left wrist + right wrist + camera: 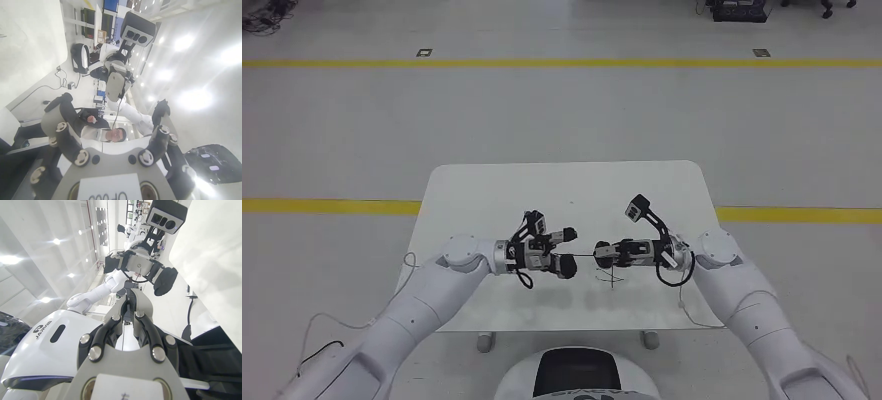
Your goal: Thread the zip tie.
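A thin black zip tie (585,256) stretches level above the white table (492,190), between the two grippers that face each other. My right gripper (602,253) is shut on it, and in the right wrist view the fingers (129,292) are pressed together with the tie (140,272) pointing out toward the other gripper. My left gripper (568,250) stands open around the tie's free end. In the left wrist view its black-padded fingers are spread wide (111,102). In the right wrist view the left gripper (138,273) shows both pads far apart.
The table's far half (562,185) is bare. A few more thin black zip ties lie on the table below the right gripper. Grey floor with yellow lines (562,63) surrounds the table.
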